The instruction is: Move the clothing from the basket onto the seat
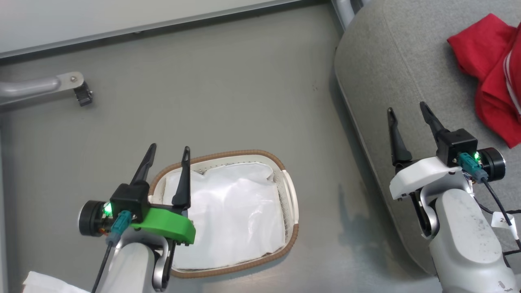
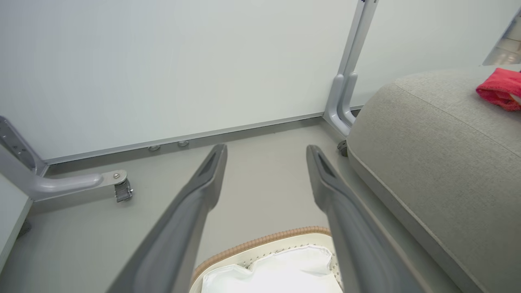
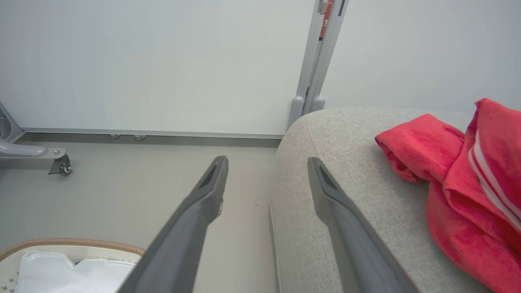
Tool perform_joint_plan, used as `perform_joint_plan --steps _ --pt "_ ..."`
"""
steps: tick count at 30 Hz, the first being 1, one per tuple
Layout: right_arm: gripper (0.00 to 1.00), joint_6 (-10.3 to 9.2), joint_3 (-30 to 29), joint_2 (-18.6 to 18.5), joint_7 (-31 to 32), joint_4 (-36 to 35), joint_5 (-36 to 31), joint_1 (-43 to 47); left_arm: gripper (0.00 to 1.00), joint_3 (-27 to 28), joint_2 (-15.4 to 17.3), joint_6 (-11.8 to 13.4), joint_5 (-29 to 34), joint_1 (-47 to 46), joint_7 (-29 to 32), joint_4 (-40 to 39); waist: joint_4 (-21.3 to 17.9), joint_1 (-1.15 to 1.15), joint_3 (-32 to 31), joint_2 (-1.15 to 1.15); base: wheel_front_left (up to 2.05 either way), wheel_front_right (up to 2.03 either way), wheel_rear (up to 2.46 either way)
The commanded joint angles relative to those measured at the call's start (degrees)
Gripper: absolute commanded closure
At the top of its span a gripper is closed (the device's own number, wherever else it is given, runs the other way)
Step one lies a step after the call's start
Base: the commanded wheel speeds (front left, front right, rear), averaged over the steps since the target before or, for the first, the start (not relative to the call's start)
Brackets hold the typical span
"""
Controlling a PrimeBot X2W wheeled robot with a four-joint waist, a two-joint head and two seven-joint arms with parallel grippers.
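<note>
The red clothing (image 1: 494, 77) with white stripes lies crumpled on the grey seat (image 1: 390, 69) at the right, also in the right wrist view as the clothing (image 3: 464, 191) on the seat (image 3: 350, 171). The basket (image 1: 291, 211) stands on the floor with a plain white sheet (image 1: 232, 215) inside. My left gripper (image 1: 169, 152) hangs open over the basket's left rim. My right gripper (image 1: 407, 108) is open above the seat's left part, a little left of the clothing, nothing between its fingers. In the left wrist view the basket (image 2: 260, 244) sits below the left gripper (image 2: 266, 150).
A grey metal leg with a caster (image 1: 81, 95) stands on the floor at the left. A pale wall panel (image 1: 122, 16) runs along the back. A panel post (image 2: 346, 101) stands beside the seat's corner. White cloth (image 1: 44, 283) shows at the lower left corner.
</note>
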Motion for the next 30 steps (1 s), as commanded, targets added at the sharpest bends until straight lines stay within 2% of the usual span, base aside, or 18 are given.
perform_joint_plan --steps 1,7,15,30 --pt "0.00 -0.07 0.86 -0.07 -0.15 -0.35 0.56 0.12 0.00 1.15 0.03 0.59 0.72 1.51 -0.03 -0.13 3.39 0.00 -3.29 0.00 0.00 0.00 0.00" --pt "0.00 -0.07 3.01 0.61 -0.15 -1.30 1.85 2.25 0.00 5.19 -0.19 2.32 1.39 3.89 -0.03 -0.33 5.84 0.00 -6.06 0.00 0.00 0.00 0.00" --pt "0.00 -0.07 4.06 1.12 -0.14 -2.50 2.46 7.07 0.00 7.27 -0.21 2.76 2.35 7.30 -0.03 -0.61 7.40 0.00 -8.45 0.00 0.00 0.00 0.00" --pt "0.00 -0.07 5.48 1.19 -0.14 -2.49 5.93 14.20 0.00 8.62 -0.23 1.17 -3.47 13.84 -0.03 0.86 7.21 0.00 -13.56 0.00 0.00 0.00 0.00"
